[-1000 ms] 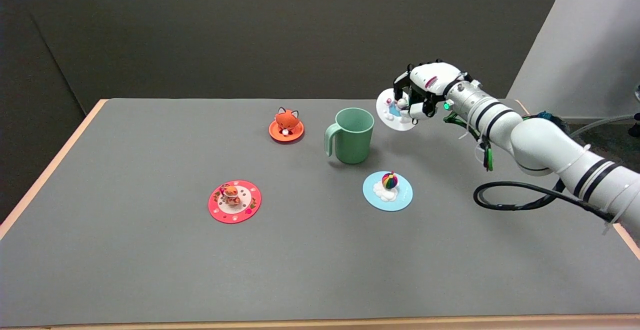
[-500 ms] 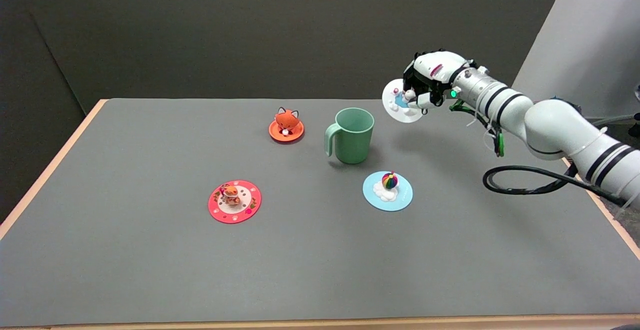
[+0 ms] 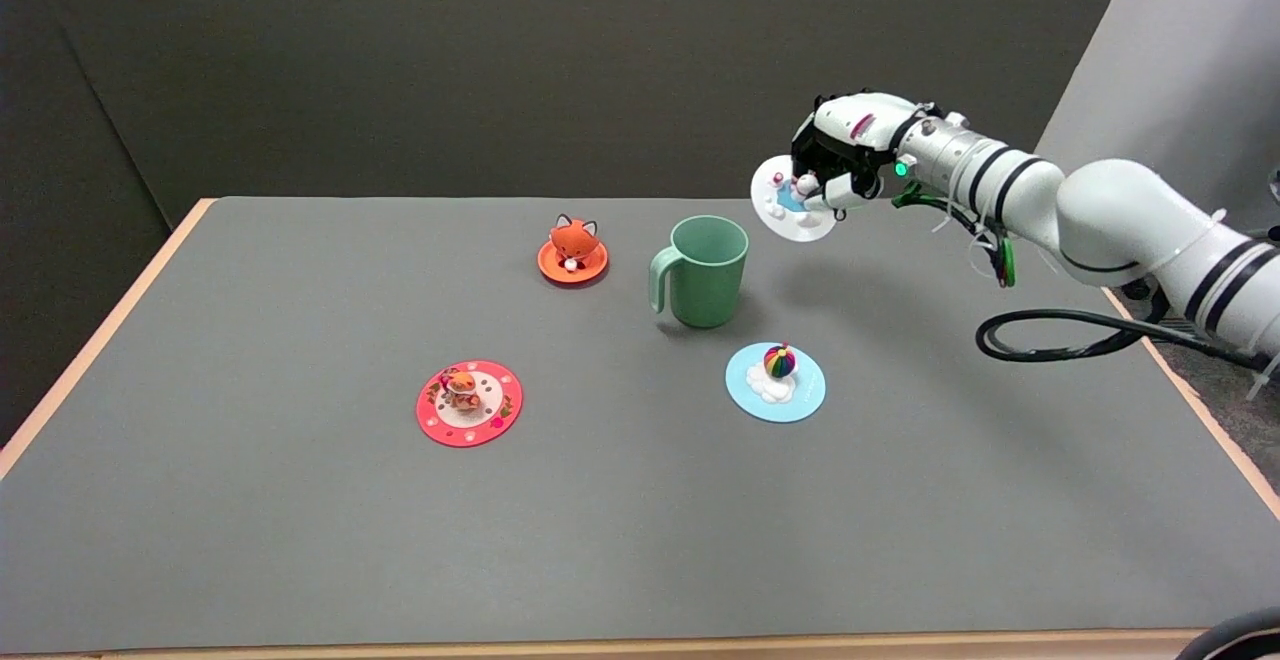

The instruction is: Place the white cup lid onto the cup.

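Note:
A mint-green cup [image 3: 703,271] with a handle on its left stands upright near the middle of the grey table, its mouth uncovered. My right hand [image 3: 845,148] hangs in the air up and to the right of the cup and holds the white cup lid [image 3: 790,203] by the small figure on its top. The lid is tilted, its face turned toward the camera, and its lower left edge sits just above and right of the cup's rim without touching it.
An orange lid with a fox figure [image 3: 573,248] lies left of the cup. A light-blue lid with a rainbow ball [image 3: 775,380] lies in front of it, and a red lid with a small figure [image 3: 469,402] lies further left. A black cable [image 3: 1060,335] loops above the table at the right.
My right hand has lifted the white lid higher and, over the last half second, carried it a little left toward the cup. The cup and the other lids have not moved.

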### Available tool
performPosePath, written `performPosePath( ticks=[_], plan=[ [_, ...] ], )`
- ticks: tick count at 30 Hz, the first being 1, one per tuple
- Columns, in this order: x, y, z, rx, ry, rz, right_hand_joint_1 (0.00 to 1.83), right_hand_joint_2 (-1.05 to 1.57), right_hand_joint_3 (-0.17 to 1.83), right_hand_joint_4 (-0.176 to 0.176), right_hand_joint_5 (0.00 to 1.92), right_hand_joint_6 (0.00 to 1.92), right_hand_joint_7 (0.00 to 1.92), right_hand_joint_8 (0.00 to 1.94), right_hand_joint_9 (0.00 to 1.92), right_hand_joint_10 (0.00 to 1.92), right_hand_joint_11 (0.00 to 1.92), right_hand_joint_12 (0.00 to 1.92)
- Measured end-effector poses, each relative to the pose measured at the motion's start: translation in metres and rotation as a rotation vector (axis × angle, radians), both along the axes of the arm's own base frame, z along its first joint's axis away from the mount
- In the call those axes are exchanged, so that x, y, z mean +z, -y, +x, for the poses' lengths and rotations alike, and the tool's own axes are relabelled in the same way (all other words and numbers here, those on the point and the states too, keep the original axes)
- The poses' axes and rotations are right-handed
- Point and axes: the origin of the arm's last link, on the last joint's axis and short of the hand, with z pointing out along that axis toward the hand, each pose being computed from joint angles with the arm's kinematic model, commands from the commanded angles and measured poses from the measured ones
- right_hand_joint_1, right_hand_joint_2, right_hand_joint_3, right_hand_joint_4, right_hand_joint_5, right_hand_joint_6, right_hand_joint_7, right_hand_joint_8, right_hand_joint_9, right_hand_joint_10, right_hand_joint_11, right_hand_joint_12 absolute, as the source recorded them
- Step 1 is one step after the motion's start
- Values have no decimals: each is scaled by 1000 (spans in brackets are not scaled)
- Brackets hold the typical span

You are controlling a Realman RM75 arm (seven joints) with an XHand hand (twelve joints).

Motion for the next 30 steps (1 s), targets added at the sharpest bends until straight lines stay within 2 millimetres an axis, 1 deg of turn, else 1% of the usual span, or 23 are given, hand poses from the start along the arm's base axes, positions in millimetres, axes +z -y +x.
performPosePath(
  ticks=[7, 13, 18, 21, 30],
  plan=[
    [-4, 7, 7, -36, -4, 32, 1266, 1024, 147, -176, 990, 958, 1043, 915, 1172, 391, 839, 1390],
    [-4, 13, 18, -52, -9, 46, 1266, 1023, 148, -176, 990, 958, 1043, 915, 1173, 393, 848, 1371],
    [-3, 17, 29, -61, -26, 62, 1266, 1023, 150, -176, 988, 962, 1041, 919, 1175, 393, 891, 1267],
    [-2, 19, 36, -69, -43, 74, 1266, 1023, 150, -176, 988, 962, 1040, 920, 1176, 392, 904, 1241],
    [-5, 22, 51, -96, -79, 112, 1265, 1024, 150, -176, 986, 965, 1038, 923, 1178, 392, 918, 1216]
  ],
)
